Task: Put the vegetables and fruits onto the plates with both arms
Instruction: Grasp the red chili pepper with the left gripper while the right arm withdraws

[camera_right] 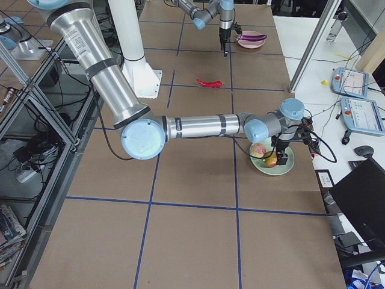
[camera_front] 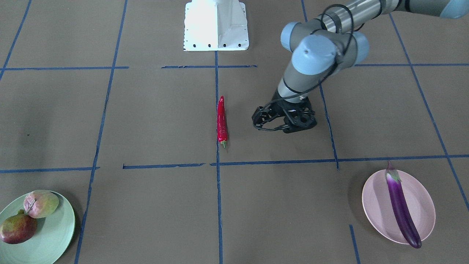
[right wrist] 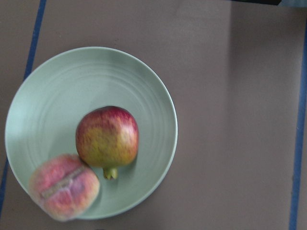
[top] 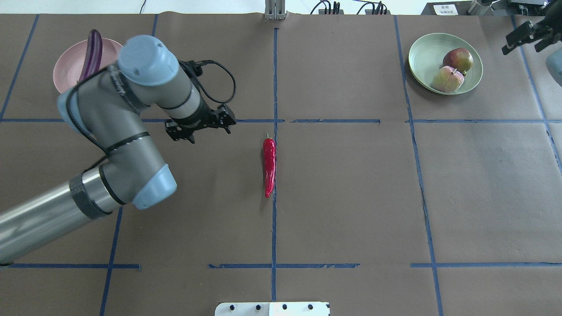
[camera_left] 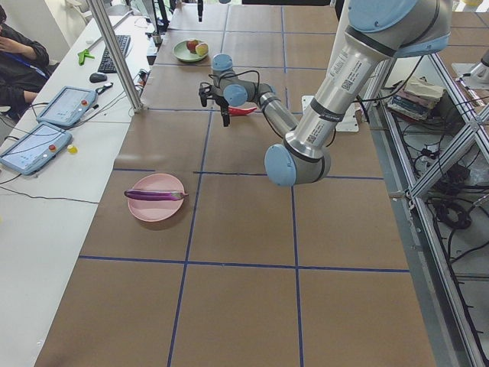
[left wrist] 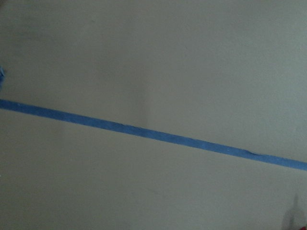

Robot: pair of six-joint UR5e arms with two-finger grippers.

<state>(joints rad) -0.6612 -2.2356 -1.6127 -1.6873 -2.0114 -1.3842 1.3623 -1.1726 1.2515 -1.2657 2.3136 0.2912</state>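
Front: chili pepper (camera_front: pixel 221 121) lies on bare desk (camera_front: pixel 146 121) along the centre tape; left end effector (camera_front: pixel 264 120) just beside it, fingers apart, empty | Overhead: right end effector (top: pixel 529 37) spread apart at far corner, near green plate (top: pixel 423 52) holding pomegranate (top: pixel 458 59) and peach (top: pixel 448 79) | Left side: eggplant (camera_left: pixel 155 196) across pink plate (camera_left: pixel 153 212), open desk around.

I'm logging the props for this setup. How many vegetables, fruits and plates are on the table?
Vegetables: 2 (eggplant, chili)
Fruits: 2 (pomegranate, peach)
Plates: 2 (green plate, pink plate)
Total: 6
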